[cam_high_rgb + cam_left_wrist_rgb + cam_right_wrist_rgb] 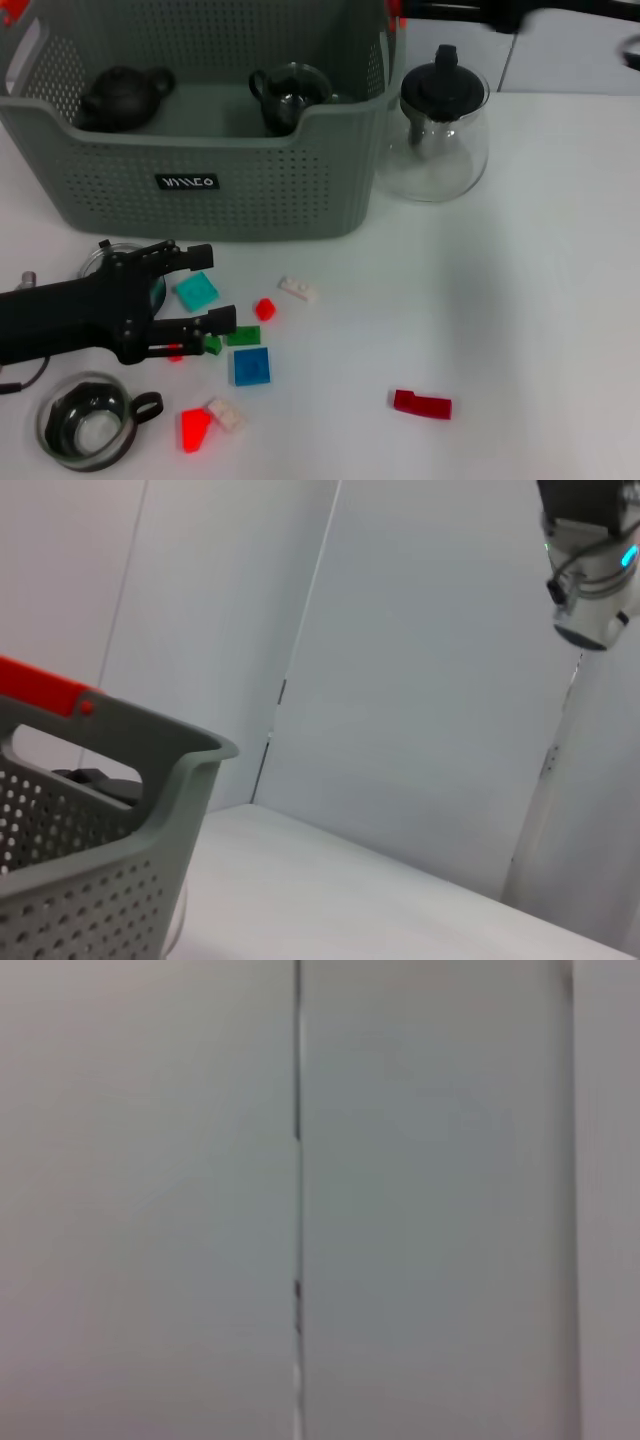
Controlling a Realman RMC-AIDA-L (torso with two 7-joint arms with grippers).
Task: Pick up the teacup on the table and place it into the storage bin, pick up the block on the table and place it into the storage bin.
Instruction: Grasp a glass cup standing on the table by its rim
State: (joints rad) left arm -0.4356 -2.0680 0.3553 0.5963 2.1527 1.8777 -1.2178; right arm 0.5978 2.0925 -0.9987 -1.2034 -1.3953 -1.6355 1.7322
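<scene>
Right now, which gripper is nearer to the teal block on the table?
The left. The left gripper is open over the teal block, well above the table. The right arm stays at the far top edge, beyond the glass teapot.

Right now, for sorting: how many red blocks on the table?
4: one beside the green block, one by the cup, one alone at right, one partly hidden by the left tool, which may hide more.

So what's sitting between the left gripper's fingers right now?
In the head view, the left gripper is open, with a teal block lying on the table between its fingers. They aren't touching it.
</scene>
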